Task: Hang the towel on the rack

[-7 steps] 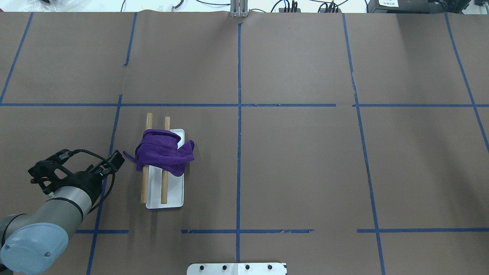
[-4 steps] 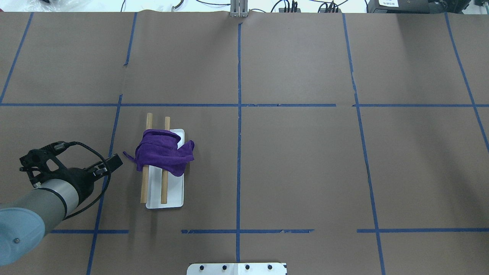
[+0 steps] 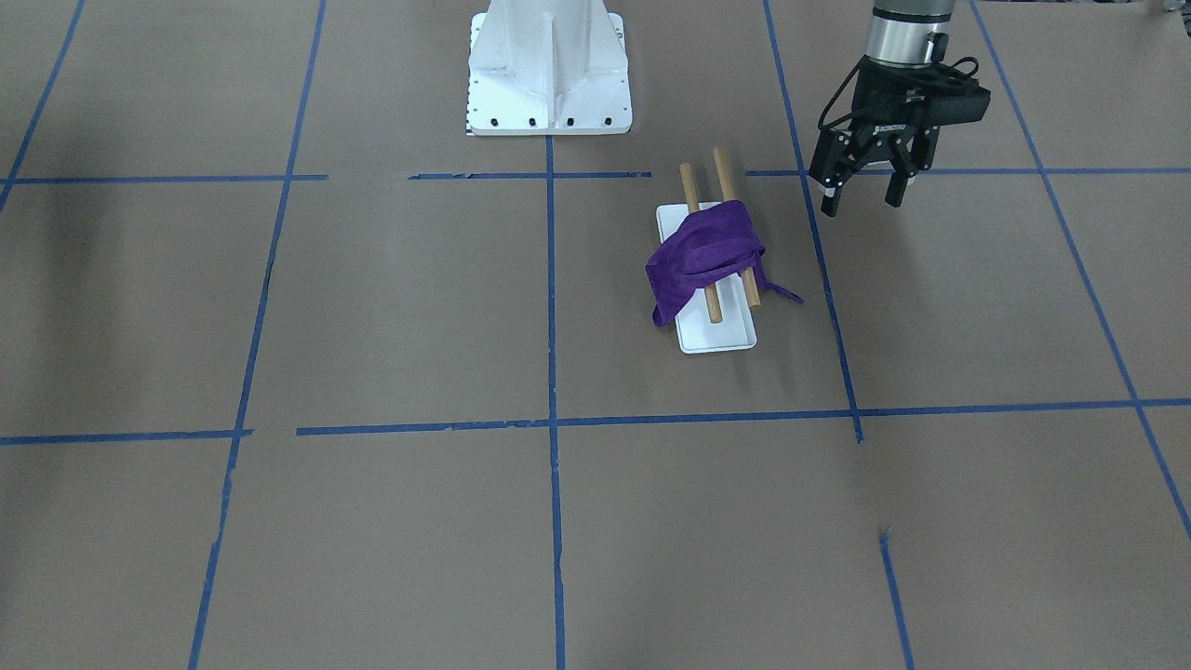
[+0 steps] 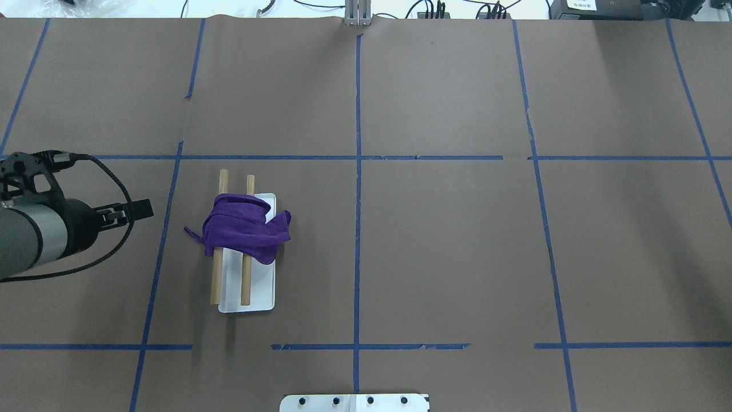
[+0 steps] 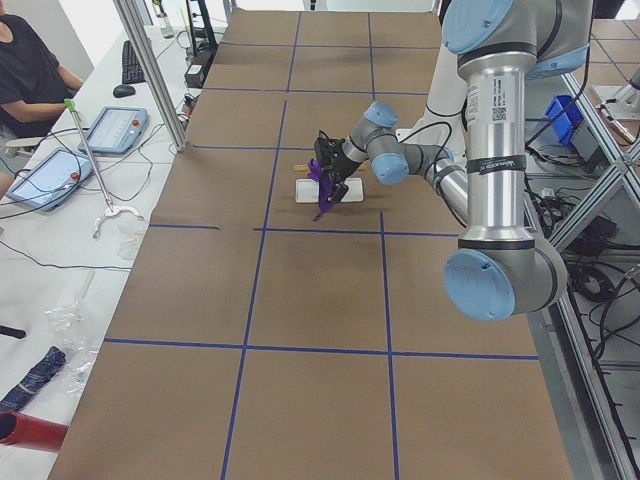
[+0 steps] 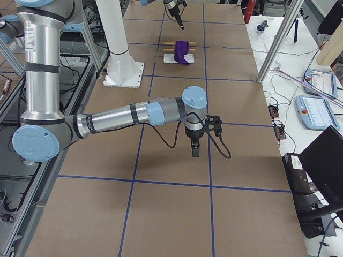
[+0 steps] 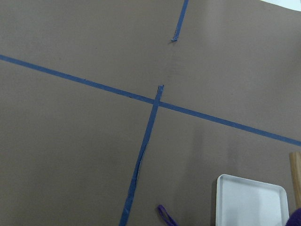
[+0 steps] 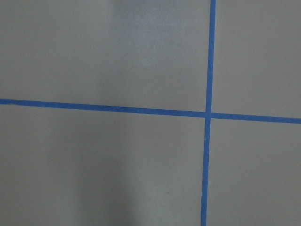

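The deep-purple towel [image 4: 246,229] [image 3: 702,256] lies bunched over both tan rods of the rack [image 4: 257,292] [image 3: 716,335], one thin string end trailing onto the table. My left gripper [image 3: 862,203] [image 4: 146,209] hangs open and empty, apart from the rack on the robot's left. The left wrist view catches one end of the rack's white base [image 7: 251,200], part of a tan rod, the towel's edge and a bit of purple string [image 7: 167,216]. Only the exterior right view shows my right gripper [image 6: 195,147], far from the rack and pointing down at bare table; I cannot tell if it is open or shut.
The robot's white bolted pedestal [image 3: 549,74] [image 4: 354,402] stands at the near table edge. Blue tape lines grid the brown table cover. A person sits at a side desk [image 5: 30,70] with tablets. Metal posts [image 6: 278,37] stand beside the table.
My left arm has drawn back to the left and toward the far side, farther from the rack. Towel and rack have not moved.
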You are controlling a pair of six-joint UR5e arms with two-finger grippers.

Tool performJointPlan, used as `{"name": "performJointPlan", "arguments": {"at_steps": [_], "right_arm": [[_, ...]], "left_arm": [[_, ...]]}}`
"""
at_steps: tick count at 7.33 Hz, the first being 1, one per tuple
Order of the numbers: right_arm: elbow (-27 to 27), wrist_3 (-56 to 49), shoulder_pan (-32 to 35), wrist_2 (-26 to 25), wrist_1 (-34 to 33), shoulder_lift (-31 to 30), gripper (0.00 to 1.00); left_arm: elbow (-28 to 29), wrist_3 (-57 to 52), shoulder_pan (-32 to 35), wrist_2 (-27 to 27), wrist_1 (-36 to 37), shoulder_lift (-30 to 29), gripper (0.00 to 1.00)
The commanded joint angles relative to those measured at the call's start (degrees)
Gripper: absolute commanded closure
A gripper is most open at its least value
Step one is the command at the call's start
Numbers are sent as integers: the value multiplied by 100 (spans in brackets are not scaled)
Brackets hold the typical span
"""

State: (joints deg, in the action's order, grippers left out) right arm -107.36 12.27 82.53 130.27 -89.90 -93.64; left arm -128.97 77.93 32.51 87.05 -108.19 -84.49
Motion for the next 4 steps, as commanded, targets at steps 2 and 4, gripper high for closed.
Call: {"name": "performJointPlan", "arguments": {"at_steps": [2, 4], "right_arm": [[311, -294, 8, 112, 51, -67, 0], [653, -802, 384, 803, 51, -76, 0]], "left_arm": [[606, -2014, 1166, 1555, 34, -347, 0], [987, -3261, 1887, 2340, 35, -393, 0]]}}
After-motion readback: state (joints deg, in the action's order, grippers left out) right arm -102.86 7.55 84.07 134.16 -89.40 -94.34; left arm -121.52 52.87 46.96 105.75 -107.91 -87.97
